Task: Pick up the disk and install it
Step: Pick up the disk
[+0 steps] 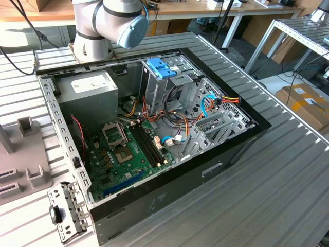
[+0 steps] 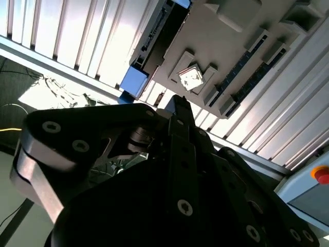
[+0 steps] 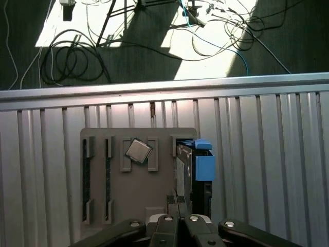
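Your disk stands on edge in a slot along one side edge of the grey tray, well apart from the chip. Your gripper hangs near it, fingers pressed together and empty. Lowered like that, they'd likely ram the rail.

Bare ribbed counter lies open on 1 side of the disk; the grey fixture hems its other side. In the case (side panel off, open from above), cables and a pale blue bracket crowd the drive cage.
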Controlling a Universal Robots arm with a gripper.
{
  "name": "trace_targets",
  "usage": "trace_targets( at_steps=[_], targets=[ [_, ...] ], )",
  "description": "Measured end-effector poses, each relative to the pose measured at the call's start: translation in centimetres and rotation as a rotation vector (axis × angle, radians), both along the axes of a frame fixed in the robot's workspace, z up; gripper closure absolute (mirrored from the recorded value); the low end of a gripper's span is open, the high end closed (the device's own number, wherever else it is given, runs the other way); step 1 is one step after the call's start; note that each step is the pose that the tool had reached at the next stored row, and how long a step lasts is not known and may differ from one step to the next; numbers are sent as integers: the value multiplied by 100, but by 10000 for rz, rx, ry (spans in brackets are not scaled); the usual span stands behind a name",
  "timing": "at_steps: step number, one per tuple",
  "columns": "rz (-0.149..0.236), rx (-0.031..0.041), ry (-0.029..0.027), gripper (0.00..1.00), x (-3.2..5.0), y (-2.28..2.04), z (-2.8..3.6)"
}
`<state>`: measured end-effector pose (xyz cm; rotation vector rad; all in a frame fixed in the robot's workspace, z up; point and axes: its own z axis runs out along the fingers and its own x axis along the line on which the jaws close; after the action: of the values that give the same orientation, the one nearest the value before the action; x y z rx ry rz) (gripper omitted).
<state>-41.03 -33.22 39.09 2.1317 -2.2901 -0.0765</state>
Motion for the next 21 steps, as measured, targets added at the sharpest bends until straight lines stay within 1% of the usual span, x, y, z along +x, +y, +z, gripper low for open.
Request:
trace_targets(
  at_steps=[8, 12, 13, 14, 15, 16, 21],
  targets=[
    [0, 1, 0, 89, 0, 0, 0],
    [0, 1, 0, 64, 0, 0, 0],
    [0, 1, 0, 64, 0, 0, 0],
    [0, 2, 0, 58, 0, 0, 0],
    [0, 2, 0, 58, 0, 0, 0],
    [0, 2, 0, 46, 0, 0, 0],
    [0, 2, 0, 46, 0, 0, 0]
  ],
)
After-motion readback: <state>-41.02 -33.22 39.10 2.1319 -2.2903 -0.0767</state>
